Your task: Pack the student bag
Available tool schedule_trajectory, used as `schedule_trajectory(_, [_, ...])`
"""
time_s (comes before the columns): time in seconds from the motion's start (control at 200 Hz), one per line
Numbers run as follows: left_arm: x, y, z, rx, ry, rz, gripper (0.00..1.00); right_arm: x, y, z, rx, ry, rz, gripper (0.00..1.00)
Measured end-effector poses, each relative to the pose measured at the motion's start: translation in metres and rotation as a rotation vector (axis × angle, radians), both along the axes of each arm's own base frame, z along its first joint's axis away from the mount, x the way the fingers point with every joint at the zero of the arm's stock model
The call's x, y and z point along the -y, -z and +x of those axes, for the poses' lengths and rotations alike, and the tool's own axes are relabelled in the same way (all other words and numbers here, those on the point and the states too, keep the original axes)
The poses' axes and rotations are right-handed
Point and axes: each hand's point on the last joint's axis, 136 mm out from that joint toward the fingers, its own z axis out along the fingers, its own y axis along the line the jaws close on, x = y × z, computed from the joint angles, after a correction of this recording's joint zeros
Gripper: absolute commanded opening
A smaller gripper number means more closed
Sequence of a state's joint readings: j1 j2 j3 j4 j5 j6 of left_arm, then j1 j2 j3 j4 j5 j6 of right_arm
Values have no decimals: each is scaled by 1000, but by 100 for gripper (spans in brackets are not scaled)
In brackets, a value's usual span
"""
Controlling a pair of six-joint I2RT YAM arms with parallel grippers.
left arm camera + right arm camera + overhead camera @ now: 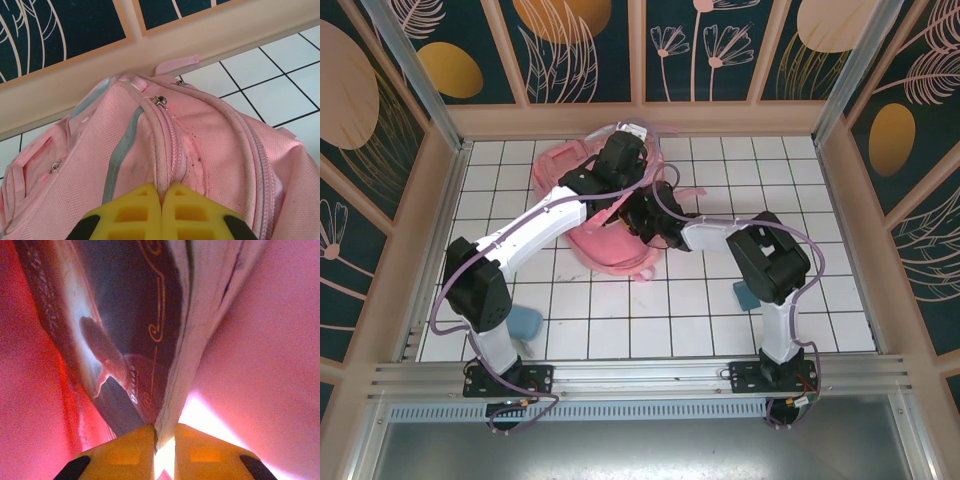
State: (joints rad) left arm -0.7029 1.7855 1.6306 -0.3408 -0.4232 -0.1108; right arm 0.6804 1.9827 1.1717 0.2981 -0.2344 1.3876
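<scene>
The pink student bag (605,262) lies at the middle back of the tiled table. In the left wrist view its grey stripe and zipper run up the bag (100,150). My left gripper (162,192) is shut, pinching the zipper seam, and sits over the bag's far end (628,140). My right gripper (632,215) reaches into the bag from the right. Its fingers (165,432) are shut on the lower corner of a book (135,330) with a dark cover, gold ornament and white page edges. Pink bag lining (260,365) surrounds the book.
A small blue case (525,322) lies by the left arm's lower link. Another blue object (748,296) sits beside the right arm. Wooden walls with dark panels close in the table (650,320) on three sides, and a metal rail runs along the near edge.
</scene>
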Motion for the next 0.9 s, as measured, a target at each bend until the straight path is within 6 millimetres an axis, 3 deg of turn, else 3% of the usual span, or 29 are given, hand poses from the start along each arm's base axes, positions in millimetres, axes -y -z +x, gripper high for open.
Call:
schedule_trajectory(0.27, [0, 0, 0, -4, -6, -14, 0, -18, -6, 18, 36, -32, 31, 19])
schedule_trajectory(0.465, [2, 2, 1, -13, -4, -25, 0, -8, -6, 7, 24, -67, 44, 39])
schedule_trajectory(0.566, [8, 6, 5, -22, 9, -30, 0, 9, -15, -15, 25, -87, 42, 46])
schedule_trajectory(0.706, [25, 13, 12, -44, 48, -56, 0, 38, -56, -48, 73, -118, 95, 51])
schedule_trajectory(0.786, [38, 15, 14, -63, 89, -81, 0, 67, -74, -63, 108, -105, 109, 52])
schedule_trajectory(0.901, [63, 20, 17, -100, 166, -140, 0, 120, -74, -77, 121, -30, 64, 57])
